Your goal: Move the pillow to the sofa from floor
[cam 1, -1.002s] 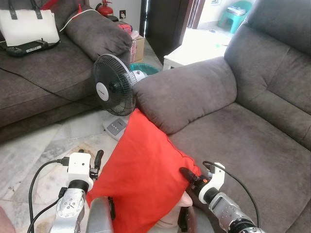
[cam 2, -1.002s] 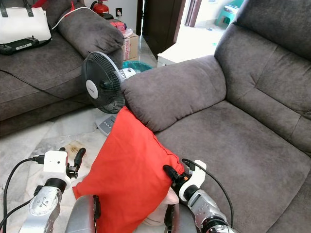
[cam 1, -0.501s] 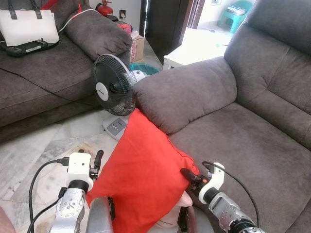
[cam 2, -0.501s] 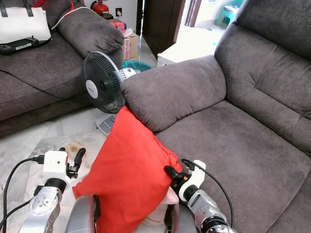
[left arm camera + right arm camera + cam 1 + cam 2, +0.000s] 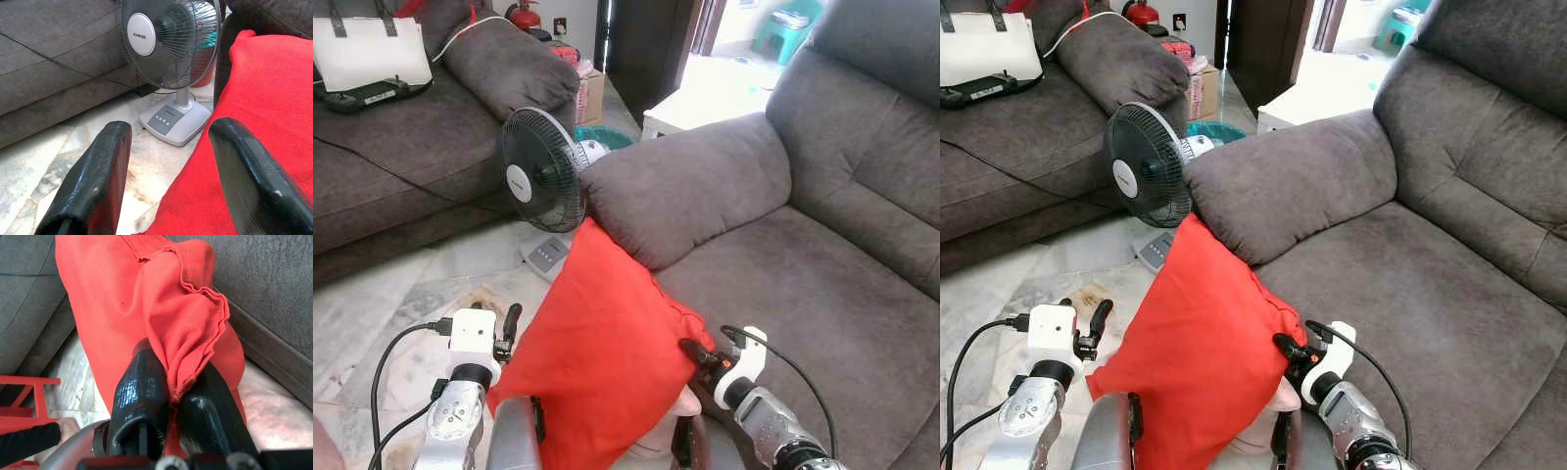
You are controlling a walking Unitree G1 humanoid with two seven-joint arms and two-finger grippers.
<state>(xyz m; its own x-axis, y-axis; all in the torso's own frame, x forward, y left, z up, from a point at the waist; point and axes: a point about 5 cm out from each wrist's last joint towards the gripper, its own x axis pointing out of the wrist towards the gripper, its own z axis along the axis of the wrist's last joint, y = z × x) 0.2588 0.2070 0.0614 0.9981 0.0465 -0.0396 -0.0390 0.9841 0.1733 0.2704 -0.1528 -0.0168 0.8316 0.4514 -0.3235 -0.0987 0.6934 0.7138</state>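
Red pillow (image 5: 607,362) hangs off floor, top corner leaning on sofa (image 5: 783,294) armrest (image 5: 690,191). Right gripper (image 5: 172,396) jaws pinching bunched corner seam; grip thin, probably adequate. Left gripper (image 5: 171,161) jaws spread beside pillow's left edge, not holding. Lift up and right over seat front edge. Fan (image 5: 543,181) stands close on left; seat cushion offers open room.
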